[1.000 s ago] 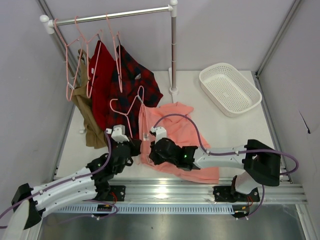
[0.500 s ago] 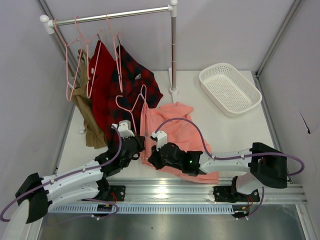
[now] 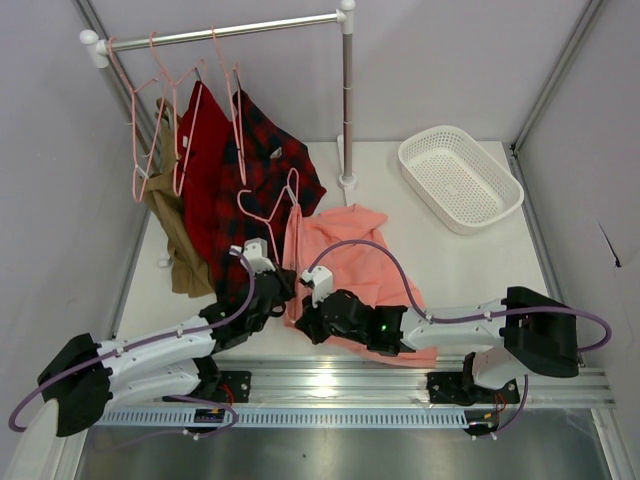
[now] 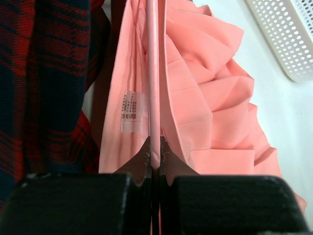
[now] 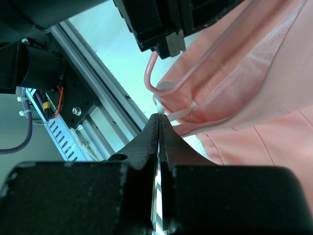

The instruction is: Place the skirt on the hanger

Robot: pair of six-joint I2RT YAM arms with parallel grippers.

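The salmon-pink skirt (image 3: 350, 250) lies bunched on the table in front of the arms. Its white label (image 4: 128, 111) shows in the left wrist view. A pale-pink wire hanger (image 3: 262, 215) stands tilted over the skirt's left edge, hook toward the rail. My left gripper (image 3: 275, 290) is shut on the hanger's wire (image 4: 153, 73), with skirt cloth (image 4: 205, 98) draped on both sides of it. My right gripper (image 3: 305, 318) is beside it, shut on a thin white ribbon loop (image 5: 178, 111) at the skirt's edge (image 5: 244, 98), just below the hanger's bent end (image 5: 152, 83).
A white rail (image 3: 220, 32) at the back left carries spare pink hangers (image 3: 150, 110), a plain red garment (image 3: 205, 150), a red-and-black plaid shirt (image 3: 265, 160) and a tan garment (image 3: 175, 235). Its post (image 3: 347, 100) stands mid-back. A white basket (image 3: 458, 178) sits back right.
The left gripper has moved a little to the right, and the right one slightly toward the front. The hanger has moved to the right with the left gripper, and the skirt's left edge has been drawn along.
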